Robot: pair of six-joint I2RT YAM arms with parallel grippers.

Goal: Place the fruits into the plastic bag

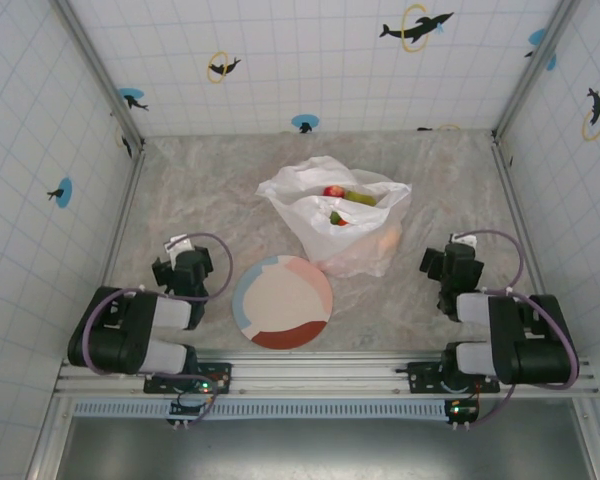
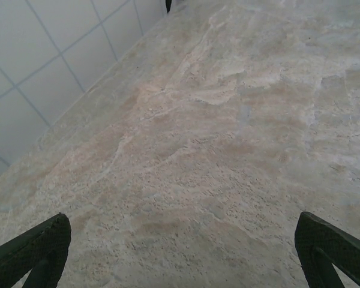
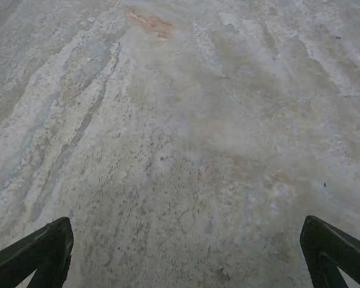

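Looks done — fruits [image 1: 332, 191] sit in the bag [image 1: 355, 250] at the centre of the table [image 1: 200, 180], none on the plate [image 1: 282, 301] (near edge), left gripper [image 2: 180, 252] and right gripper [image 3: 186, 252] both wide open, empty.

Item: right gripper [image 3: 186, 255], mine. Jaws spread wide, one at each lower corner of the view. Fingers [image 3: 39, 252]: black, angular, tips pointing up into the frame. Between them I see bare tabletop [image 3: 186, 150]: stone-patterned, mottled grey and beige, finely speckled. Pale wavy streaks [image 3: 66, 114] run down its left side. One rust-orange patch [image 3: 151, 24] near the top edge, left of centre.
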